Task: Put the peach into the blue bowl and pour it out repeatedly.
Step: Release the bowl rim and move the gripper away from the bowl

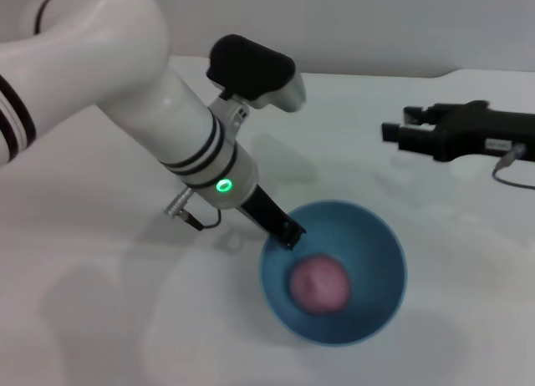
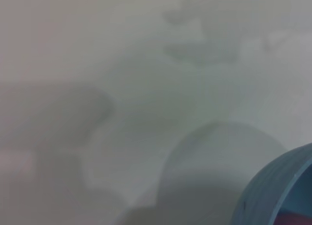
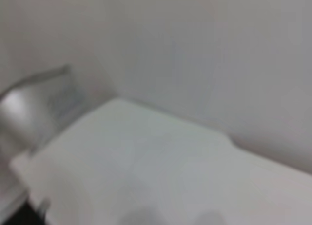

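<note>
The blue bowl (image 1: 334, 273) sits on the white table, front and centre in the head view. The pink peach (image 1: 318, 286) lies inside it on the bottom. My left gripper (image 1: 288, 234) is at the bowl's far-left rim, with a black finger (image 1: 284, 229) pinched on the edge. The left wrist view shows the bowl's ribbed outer wall (image 2: 273, 196) and a sliver of the peach (image 2: 295, 219). My right gripper (image 1: 394, 129) hangs open and empty above the table at the far right, well away from the bowl.
The white table (image 1: 117, 319) spreads around the bowl, with its back edge against a pale wall (image 1: 376, 27). My left arm (image 1: 167, 119) crosses the upper left. A thin cable (image 1: 196, 221) loops off the left wrist.
</note>
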